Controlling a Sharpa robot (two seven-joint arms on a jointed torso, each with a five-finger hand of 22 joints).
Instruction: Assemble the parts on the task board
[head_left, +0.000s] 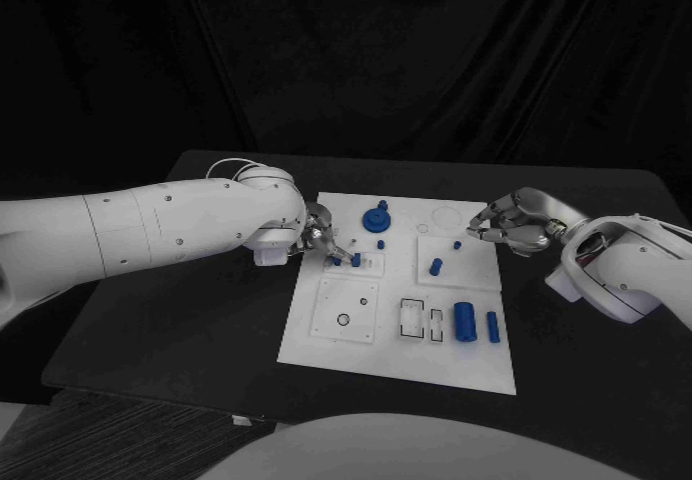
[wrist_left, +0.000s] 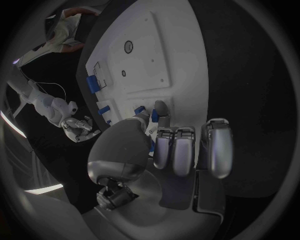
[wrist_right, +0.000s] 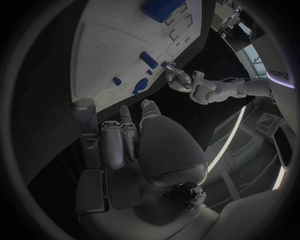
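At the left hand (head_left: 310, 238) fingertips, a small blue peg (head_left: 355, 259), pinched, over the task board (head_left: 361, 340): may tilt, jam or slip; right hand (head_left: 512, 225) curled, holding nothing.

A black table (head_left: 188, 330) is seen under everything, backed by a dark curtain (head_left: 433, 70). A strip of striped floor (head_left: 101, 440) is seen below the table's near edge.

You are looking at a black surface (head_left: 202, 330) with rounded corners, set before a black curtain (head_left: 433, 70) hanging in folds across the whole back. At the lower left, dark ribbed flooring (head_left: 101, 440) shows beneath the surface's edge.
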